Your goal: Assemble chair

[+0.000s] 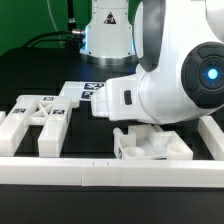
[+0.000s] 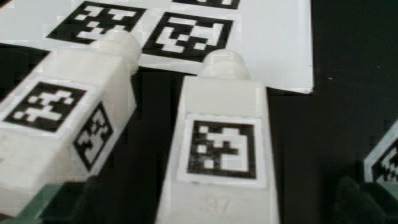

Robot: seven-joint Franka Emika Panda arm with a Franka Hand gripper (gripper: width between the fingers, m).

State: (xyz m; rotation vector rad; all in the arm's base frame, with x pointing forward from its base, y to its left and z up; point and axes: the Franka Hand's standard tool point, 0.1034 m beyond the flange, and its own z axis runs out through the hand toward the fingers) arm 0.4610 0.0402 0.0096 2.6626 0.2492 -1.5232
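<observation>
far left of the exterior view: white chair frames (image 1: 38, 122) flat on the black table (image 1: 30, 75), small black-and-white tags facing up, prongs toward the front border rail (image 1: 110, 178). just beyond them, toward the middle: the marker board (image 1: 88, 92), flat, tags up, partly hidden by the arm.

middle: gripper (image 1: 101, 108) low over the table, just beside the chair frames and near the marker board's edge, touching neither by the look of it. fingertips hard to pick out in either view; jaws spread most of the way, nothing in their hold.

in the wrist view, close below: one square post (image 2: 71, 110) and a second post (image 2: 228, 135) side by side, near but apart, each with a tag on its upper face, tapered tips toward the marker board; cannot tell whether touching it. a further tagged piece (image 2: 381, 150) cut off at the picture's edge, apart from both posts.

right of middle in the exterior view: the bulky white arm (image 1: 175, 65) bent over another blocky chair piece (image 1: 150, 146), open-sided, resting on the table just behind the front rail. far right: a side rail (image 1: 212, 140) along the table's edge.
</observation>
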